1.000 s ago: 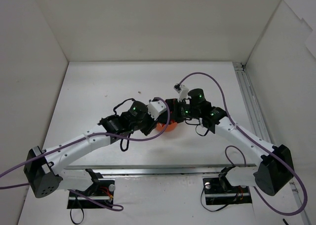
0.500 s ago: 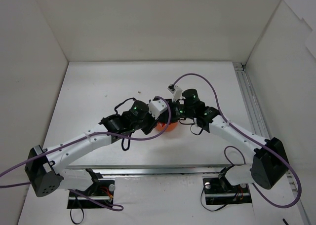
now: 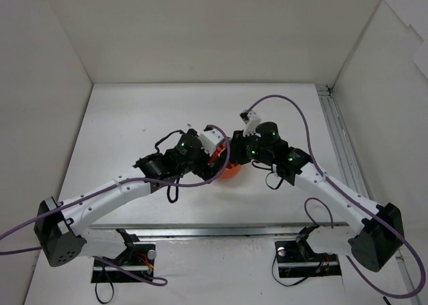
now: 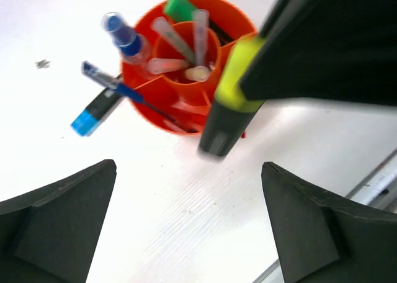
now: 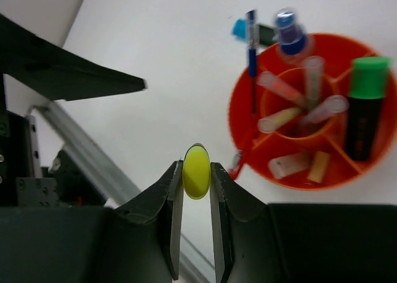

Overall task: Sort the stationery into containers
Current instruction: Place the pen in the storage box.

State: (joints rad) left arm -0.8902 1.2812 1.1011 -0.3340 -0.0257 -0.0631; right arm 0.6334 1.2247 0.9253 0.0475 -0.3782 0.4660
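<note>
A black highlighter with a yellow cap (image 5: 196, 171) stands end-on between the fingers of my right gripper (image 5: 196, 166), which is shut on its cap; from the left wrist its black body (image 4: 224, 118) hangs beside the tub. The round orange tub (image 5: 245, 134) (image 4: 152, 100) (image 3: 232, 172) holds a green-capped highlighter (image 5: 365, 103), a blue-white marker (image 5: 289, 33), pale pens in its central ring (image 5: 298, 109) and small erasers (image 5: 289, 165). My left gripper (image 4: 189, 165) is open over bare table just in front of the tub, with nothing between its fingers.
A blue pen (image 4: 115, 87) leans over the tub's rim, and a blue-capped highlighter (image 4: 93, 112) lies against the tub's outer side. A metal rail (image 4: 372, 187) runs along the table near the grippers. White walls enclose the table in the top view.
My left gripper has opened and drawn off the yellow-capped highlighter, and my right gripper has shut on it. The right wrist swung left, then back right.
</note>
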